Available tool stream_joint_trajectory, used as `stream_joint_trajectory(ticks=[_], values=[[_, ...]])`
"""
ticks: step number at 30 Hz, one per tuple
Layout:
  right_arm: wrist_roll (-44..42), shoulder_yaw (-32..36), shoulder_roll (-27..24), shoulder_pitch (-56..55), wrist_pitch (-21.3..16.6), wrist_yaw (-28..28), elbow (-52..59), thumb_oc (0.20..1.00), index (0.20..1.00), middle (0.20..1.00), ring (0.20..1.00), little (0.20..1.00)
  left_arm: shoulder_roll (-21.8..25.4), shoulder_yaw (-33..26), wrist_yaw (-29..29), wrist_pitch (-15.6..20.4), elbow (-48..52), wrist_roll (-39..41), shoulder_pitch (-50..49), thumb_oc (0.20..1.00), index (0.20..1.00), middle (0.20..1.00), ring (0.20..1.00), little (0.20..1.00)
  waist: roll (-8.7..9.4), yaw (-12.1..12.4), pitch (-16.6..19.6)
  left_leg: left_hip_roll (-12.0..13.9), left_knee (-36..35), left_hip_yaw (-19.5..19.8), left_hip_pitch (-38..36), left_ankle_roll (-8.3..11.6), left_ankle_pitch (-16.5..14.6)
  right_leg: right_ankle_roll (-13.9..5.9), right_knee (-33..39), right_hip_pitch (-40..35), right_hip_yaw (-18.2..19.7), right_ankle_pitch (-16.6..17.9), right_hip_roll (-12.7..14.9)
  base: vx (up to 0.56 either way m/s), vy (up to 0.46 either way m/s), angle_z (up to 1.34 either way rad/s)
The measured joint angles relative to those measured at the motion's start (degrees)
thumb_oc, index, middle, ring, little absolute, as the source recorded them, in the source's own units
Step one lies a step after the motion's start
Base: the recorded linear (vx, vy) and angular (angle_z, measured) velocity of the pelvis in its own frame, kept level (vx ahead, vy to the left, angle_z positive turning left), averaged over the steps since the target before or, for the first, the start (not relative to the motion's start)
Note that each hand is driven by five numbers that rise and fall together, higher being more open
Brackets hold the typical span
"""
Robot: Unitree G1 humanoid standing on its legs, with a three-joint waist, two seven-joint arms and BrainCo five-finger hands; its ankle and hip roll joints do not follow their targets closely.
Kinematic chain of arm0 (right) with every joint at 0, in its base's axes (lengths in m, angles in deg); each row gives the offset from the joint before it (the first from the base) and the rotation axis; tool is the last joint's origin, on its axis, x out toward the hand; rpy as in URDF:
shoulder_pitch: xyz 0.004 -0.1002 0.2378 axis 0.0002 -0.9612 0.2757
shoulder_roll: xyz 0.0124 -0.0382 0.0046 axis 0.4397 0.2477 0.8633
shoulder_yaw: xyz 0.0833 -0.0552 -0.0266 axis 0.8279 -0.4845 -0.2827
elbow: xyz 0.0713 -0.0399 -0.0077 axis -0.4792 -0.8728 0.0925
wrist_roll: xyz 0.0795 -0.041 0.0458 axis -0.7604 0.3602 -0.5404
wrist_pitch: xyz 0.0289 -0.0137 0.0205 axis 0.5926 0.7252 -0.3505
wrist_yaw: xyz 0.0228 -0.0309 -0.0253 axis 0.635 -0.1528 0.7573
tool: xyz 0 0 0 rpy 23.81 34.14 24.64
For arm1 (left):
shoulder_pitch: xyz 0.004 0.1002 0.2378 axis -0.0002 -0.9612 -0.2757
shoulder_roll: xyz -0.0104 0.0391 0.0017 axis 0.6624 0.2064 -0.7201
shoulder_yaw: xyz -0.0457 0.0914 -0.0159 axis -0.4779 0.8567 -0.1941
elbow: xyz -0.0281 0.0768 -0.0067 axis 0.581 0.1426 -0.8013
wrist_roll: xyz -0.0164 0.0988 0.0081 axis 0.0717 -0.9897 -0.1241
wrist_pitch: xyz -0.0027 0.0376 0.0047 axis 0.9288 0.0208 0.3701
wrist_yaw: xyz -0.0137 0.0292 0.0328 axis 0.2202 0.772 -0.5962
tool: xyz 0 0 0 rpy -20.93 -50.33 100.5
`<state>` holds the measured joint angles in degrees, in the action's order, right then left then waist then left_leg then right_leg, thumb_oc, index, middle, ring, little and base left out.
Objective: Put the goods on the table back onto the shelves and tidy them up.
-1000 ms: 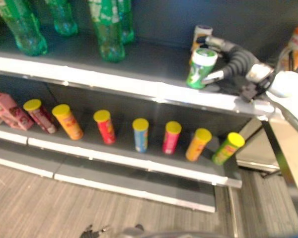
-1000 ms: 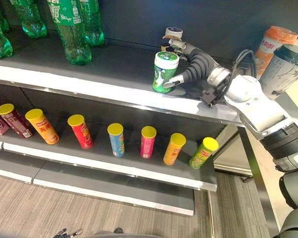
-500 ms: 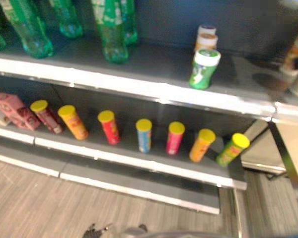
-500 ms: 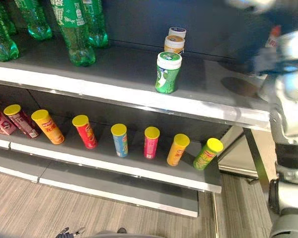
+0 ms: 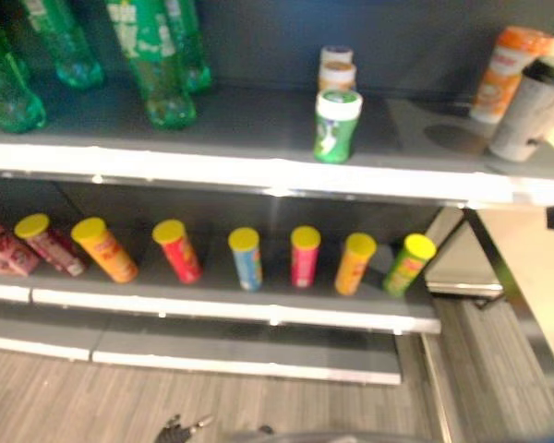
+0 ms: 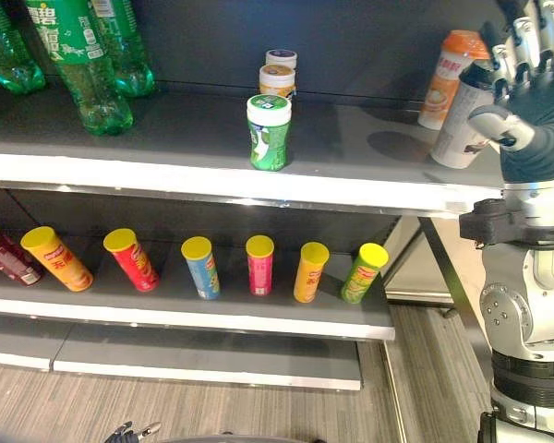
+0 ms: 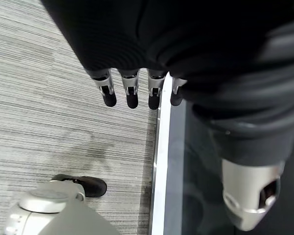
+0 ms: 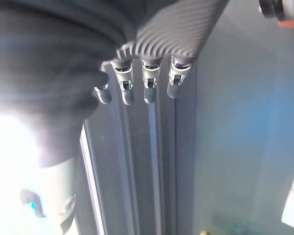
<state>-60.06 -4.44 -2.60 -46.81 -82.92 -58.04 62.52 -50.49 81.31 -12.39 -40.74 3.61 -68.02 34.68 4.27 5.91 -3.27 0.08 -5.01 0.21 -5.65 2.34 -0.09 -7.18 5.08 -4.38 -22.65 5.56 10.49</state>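
While the green jar [image 6: 269, 132] stands upright near the front edge of the upper shelf [image 6: 166, 171], nothing touches it, and two smaller jars [image 6: 277, 72] stand in a line behind it toward the back wall. The right hand [image 6: 526, 55] is raised at the shelf's right end, well apart from the jar, its fingers [image 8: 149, 85] straight, side by side and holding nothing, with the thumb held apart. Just beside that hand stand a grey cup [image 6: 464, 120] and, behind it, an orange bottle [image 6: 446, 78], both at the right end of the upper shelf; I cannot tell whether the hand touches the cup. Green bottles [image 6: 83, 65] stand at the left end of the same shelf. On the lower shelf [image 6: 212, 314] a row of yellow-lidded tubes [image 6: 258, 263] runs from the left end to the right end, each upright and apart from its neighbours. The left hand [image 7: 137, 88] hangs over the grey floor [image 7: 49, 122] beside a shelf's pale edge, its fingers straight, close together and empty.
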Motion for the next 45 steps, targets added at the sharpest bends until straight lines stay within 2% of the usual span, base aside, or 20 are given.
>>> stream_joint_trajectory(ticks=[8, 10, 11, 14, 16, 17, 19, 20, 21, 22, 23, 24, 25, 28, 32, 33, 34, 36, 42, 45], values=[[-2.11, -1.88, -2.98, 0.19, 1.23, 2.30, -1.71, 1.000, 1.000, 1.000, 1.000, 1.000, 0.21, -1.03, 0.65, 0.32, 3.19, 0.20, -0.09, 1.000, 1.000, 1.000, 1.000, 1.000, 0.09, 0.28, -0.13, 0.37, 3.34, -0.36, 1.75, 1.22, -0.92, 0.25, -0.01, -0.43, -0.47, 0.03, -0.15, -0.15, 0.013, 0.06], [-2.08, -1.97, -2.84, -0.14, 1.35, 2.63, -2.03, 1.000, 1.000, 1.000, 1.000, 1.000, 0.41, -1.12, 1.09, 0.34, 2.63, 0.26, 0.69, 1.000, 1.000, 1.000, 1.000, 1.000, 0.79, 0.29, -1.23, 1.23, 8.87, -1.65, 2.75, 1.97, -5.02, 1.30, -0.61, -0.55, -1.26, 0.58, 1.17, -0.20, 0.299, 0.11], [-2.07, -2.03, -2.53, -0.19, 1.65, 2.64, -2.54, 1.000, 1.000, 1.000, 1.000, 1.000, 0.40, -1.15, 1.33, 0.34, 2.27, 0.31, 0.64, 1.000, 1.000, 1.000, 1.000, 1.000, 0.23, 0.20, -1.61, 3.63, 14.51, -2.90, 3.64, 1.31, -6.07, 1.54, -2.07, -1.08, -1.47, -0.30, 1.72, -0.19, 0.314, 0.10], [-1.91, 1.63, -3.04, -4.88, 2.17, 3.26, -4.69, 1.000, 1.000, 1.000, 1.000, 1.000, -1.34, -0.38, 1.69, 0.75, -0.79, 0.20, 1.31, 1.000, 1.000, 1.000, 1.000, 1.000, -2.74, -2.53, -1.81, 12.78, 22.90, 4.37, 3.12, 9.63, -8.91, -0.42, -9.75, 2.63, -1.91, -3.75, 4.53, -0.32, 0.625, 0.23], [-1.51, 5.55, -3.44, -8.26, 3.82, 2.70, -6.20, 1.000, 1.000, 1.000, 1.000, 1.000, -2.66, 1.21, 1.91, 0.66, -1.14, 0.10, 2.23, 1.000, 1.000, 1.000, 1.000, 1.000, -5.18, -5.37, -1.23, 13.59, 15.88, 7.13, 0.63, 10.59, -12.25, -3.05, -12.06, 5.60, -0.51, -2.91, 7.28, -0.13, 0.353, 0.30], [-1.46, 6.28, -2.72, -8.33, 4.42, 2.61, -5.96, 1.000, 1.000, 1.000, 1.000, 1.000, -2.61, 1.21, 2.16, 0.64, -1.11, 0.09, 1.89, 1.000, 1.000, 1.000, 1.000, 1.000, -5.91, -6.07, -1.18, 12.27, 11.46, 6.89, -0.96, 8.63, -13.31, -4.28, -12.47, 6.38, -0.14, -1.85, 8.58, -0.15, 0.290, -0.13], [0.64, 6.65, 1.41, -10.87, 4.90, 2.54, -5.39, 1.000, 1.000, 1.000, 1.000, 1.000, 1.23, 0.72, 2.21, 0.79, -1.53, -0.19, 2.20, 1.000, 1.000, 1.000, 1.000, 1.000, -0.11, -5.76, -0.76, 4.37, 10.39, 5.19, -2.35, 5.50, -11.64, -4.31, -10.68, 6.77, 1.85, 3.27, 15.89, -0.45, 0.581, -0.28], [2.09, 6.95, 3.71, -11.58, 4.48, 2.38, -6.22, 1.000, 1.000, 1.000, 1.000, 1.000, 2.45, 0.52, 2.23, 0.68, -1.83, -0.63, 2.15, 1.000, 1.000, 1.000, 1.000, 1.000, 1.03, -4.71, -1.20, 1.74, 13.06, 1.43, -1.41, 3.43, -11.40, -2.46, -11.29, 7.38, -0.17, 6.60, 18.80, -0.57, 0.712, -0.41], [3.56, 6.70, 5.49, -13.66, 4.99, 1.03, -8.21, 1.000, 1.000, 1.000, 1.000, 1.000, 2.57, 1.38, 2.18, 0.74, -1.33, -2.06, 0.99, 1.000, 1.000, 1.000, 1.000, 1.000, 0.62, -4.02, -0.80, -0.66, 12.26, -0.43, -3.09, 2.29, -10.83, 0.25, -10.86, 8.59, -3.31, 13.90, 20.20, -0.48, 0.588, -0.62], [4.77, 5.22, 5.18, -13.57, 5.12, 0.46, -8.54, 1.000, 1.000, 1.000, 1.000, 1.000, 2.32, 1.82, 2.50, 0.67, -1.30, -2.43, 0.36, 1.000, 1.000, 1.000, 1.000, 1.000, -0.33, -3.70, -1.02, -2.12, 14.58, -1.49, -0.86, 0.57, -11.45, 2.94, -9.94, 10.50, -2.29, 20.60, 21.28, -0.46, 0.453, -0.51], [6.10, 4.60, 5.38, -14.83, 5.13, -0.09, -10.45, 1.000, 1.000, 1.000, 1.000, 1.000, 3.27, 0.75, 2.52, 0.57, -1.58, -2.75, 0.29, 1.000, 1.000, 1.000, 1.000, 1.000, -0.95, -4.71, -1.66, -4.49, 13.98, -3.02, -0.51, -2.31, -10.85, 7.13, -9.14, 12.10, -3.51, 24.24, 21.25, -0.41, 0.357, -0.46], [7.07, 4.55, 5.13, -14.78, 5.35, -0.29, -12.32, 1.000, 1.000, 1.000, 1.000, 1.000, 4.04, 0.53, 2.27, 0.57, -1.90, -2.75, 0.35, 1.000, 1.000, 1.000, 1.000, 1.000, -0.85, -3.82, -1.92, -5.19, 14.73, -4.17, -0.17, -2.64, -10.73, 7.16, -9.14, 12.37, -5.23, 24.26, 20.89, -0.40, 0.310, -0.25], [7.23, 4.60, 4.53, -14.59, 5.67, -1.34, -15.31, 1.000, 1.000, 1.000, 1.000, 1.000, 3.98, -1.28, 2.04, 0.23, -3.46, -2.73, 0.77, 1.000, 1.000, 1.000, 1.000, 1.000, -2.81, -3.52, -2.12, -3.55, 14.61, -4.77, -0.09, -3.95, -10.77, 2.89, -15.34, 12.95, -5.67, 17.30, 19.77, -0.33, 0.273, -0.13], [6.79, 4.57, 0.49, -14.05, 6.31, -0.64, -16.93, 1.000, 1.000, 1.000, 1.000, 1.000, 4.12, -3.32, 1.65, -0.04, -2.65, -2.65, 0.20, 1.000, 1.000, 1.000, 1.000, 1.000, -3.77, -2.87, -1.71, -2.01, 8.19, -6.32, -1.57, -5.62, -6.10, -2.33, -40.25, 15.50, -3.39, -5.79, 14.13, -0.24, 0.112, -0.14], [5.31, -0.02, -2.46, -13.08, 7.13, 3.50, -17.77, 1.000, 1.000, 1.000, 1.000, 1.000, 3.99, -3.97, 1.75, -0.70, -1.05, -2.17, -1.80, 1.000, 1.000, 1.000, 1.000, 1.000, -0.87, -0.71, -1.84, -1.40, 6.99, -10.08, -0.75, -5.20, -4.13, -1.64, -34.77, 8.88, -6.28, -15.61, 10.36, -0.20, -0.105, -0.58], [4.48, -2.11, -2.50, -13.94, 7.66, 4.42, -18.25, 1.000, 1.000, 1.000, 1.000, 1.000, 3.91, -4.68, 1.91, -0.66, -0.65, -2.10, -2.09, 1.000, 1.000, 1.000, 1.000, 1.000, 0.01, -0.14, -1.50, -1.00, 6.83, -10.80, -0.87, -4.79, -3.88, -1.80, -29.96, 6.53, -6.12, -15.35, 8.48, -0.12, -0.180, -0.56], [4.23, -3.63, -2.38, -15.11, 8.79, 6.17, -18.41, 1.000, 1.000, 1.000, 1.000, 1.000, 3.86, -4.78, 2.05, -0.68, -0.76, -2.07, -2.23, 1.000, 1.000, 1.000, 1.000, 1.000, 0.44, 0.37, -1.47, -0.39, 6.63, -11.75, -0.27, -3.90, -3.28, 0.16, -24.59, 5.39, -6.13, -15.84, 6.55, -0.06, -0.163, -0.45], [2.22, -6.14, -3.23, -19.14, 11.79, 10.44, -18.65, 1.000, 1.000, 1.000, 1.000, 1.000, 1.80, -5.59, 2.91, -0.46, -0.20, -2.06, -2.05, 1.000, 1.000, 1.000, 1.000, 1.000, -0.34, 1.20, -0.63, 2.36, 4.47, -12.68, -0.08, -1.59, -1.67, 1.55, -17.16, 4.31, -6.00, -12.68, 1.78, -0.04, -0.120, -0.46], [5.05, -8.98, -7.31, -40.62, 16.97, 19.78, -24.53, 1.000, 1.000, 1.000, 1.000, 1.000, 0.17, -5.61, 4.93, -0.48, 0.16, -2.43, -2.41, 1.000, 1.000, 1.000, 1.000, 1.000, -2.07, 0.68, -0.07, 3.93, 4.20, -13.35, 2.83, -0.29, -0.93, 2.64, -16.06, 7.17, -4.81, -11.09, -0.16, -0.07, -0.127, -0.12], [12.29, -12.93, -2.89, -46.11, 19.59, 21.52, -39.07, 1.000, 1.000, 1.000, 1.000, 1.000, 0.10, -4.29, 6.09, -0.48, -0.29, -3.83, -3.83, 1.000, 1.000, 1.000, 1.000, 1.000, -3.51, -1.07, 0.32, 4.03, 4.01, -13.16, 3.54, -0.40, -0.02, 2.63, -15.58, 7.10, -5.00, -10.12, -0.47, -0.01, -0.088, 0.00]])
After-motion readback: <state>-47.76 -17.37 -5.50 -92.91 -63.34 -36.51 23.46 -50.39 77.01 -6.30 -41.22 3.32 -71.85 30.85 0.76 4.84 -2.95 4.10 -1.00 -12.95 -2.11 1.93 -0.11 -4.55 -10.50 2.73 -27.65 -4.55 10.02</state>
